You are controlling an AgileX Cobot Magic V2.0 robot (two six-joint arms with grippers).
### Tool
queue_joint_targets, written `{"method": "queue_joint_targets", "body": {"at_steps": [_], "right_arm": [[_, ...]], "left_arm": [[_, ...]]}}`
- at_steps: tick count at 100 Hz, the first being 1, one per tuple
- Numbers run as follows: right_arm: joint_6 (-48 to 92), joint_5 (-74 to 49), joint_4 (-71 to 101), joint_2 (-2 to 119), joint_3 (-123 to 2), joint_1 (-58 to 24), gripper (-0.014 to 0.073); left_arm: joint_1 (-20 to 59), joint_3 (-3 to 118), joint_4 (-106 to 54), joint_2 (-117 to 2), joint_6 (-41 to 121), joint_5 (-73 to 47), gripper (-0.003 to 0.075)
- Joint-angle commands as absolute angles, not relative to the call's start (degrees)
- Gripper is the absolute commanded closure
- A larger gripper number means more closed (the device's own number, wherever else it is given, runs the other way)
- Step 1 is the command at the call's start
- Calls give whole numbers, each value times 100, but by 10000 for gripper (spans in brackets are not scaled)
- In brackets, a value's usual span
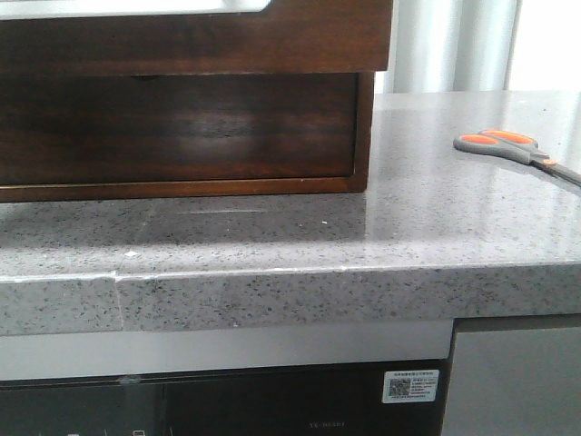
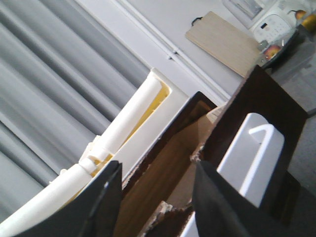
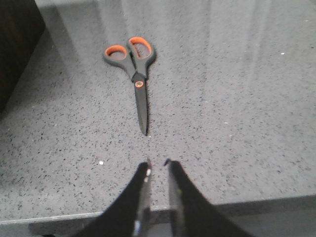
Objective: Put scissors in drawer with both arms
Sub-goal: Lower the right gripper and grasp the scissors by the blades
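The scissors (image 1: 508,145), with orange-and-grey loop handles, lie flat at the right of the speckled grey counter (image 1: 272,236). In the right wrist view the scissors (image 3: 139,84) point their blade tip at my right gripper (image 3: 158,161). It hovers a short way off near the counter's front edge, its fingers nearly together and empty. The drawer (image 1: 200,41) juts out at the top of the dark wooden cabinet, white handle showing. My left gripper (image 2: 158,163) is open, by the cabinet's top beside the drawer's white handle (image 2: 252,153), holding nothing. Neither gripper shows in the front view.
A lower dark drawer front (image 1: 182,127) sits shut under the pulled-out one. A white pipe frame (image 2: 128,118) and grey curtains stand by the cabinet. A wooden cutting board (image 2: 224,42) and a white appliance (image 2: 274,22) are farther off. A dark appliance front (image 1: 227,409) lies below the counter.
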State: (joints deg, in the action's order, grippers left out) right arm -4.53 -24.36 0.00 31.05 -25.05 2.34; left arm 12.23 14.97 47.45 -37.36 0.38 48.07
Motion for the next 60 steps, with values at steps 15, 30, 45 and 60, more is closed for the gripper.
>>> {"method": "queue_joint_targets", "body": {"at_steps": [15,30,45,60], "right_arm": [[-351,-2274,-161,4660,-3728,88,276],[-284,-2653,-175,5765,-4702,88,272],[0,-3059,-175,6923,-5649,67,267],[207,-3702,-175,8015,-6711,67,268]], "left_arm": [[1255,1637,4098,-3255,-325,4798,404],[1255,1637,3879,-2818,-480,4245,404],[1255,1637,3879,-2380,-729,3926,404],[1255,1637,3879,-2075,-830,3476,404]]}}
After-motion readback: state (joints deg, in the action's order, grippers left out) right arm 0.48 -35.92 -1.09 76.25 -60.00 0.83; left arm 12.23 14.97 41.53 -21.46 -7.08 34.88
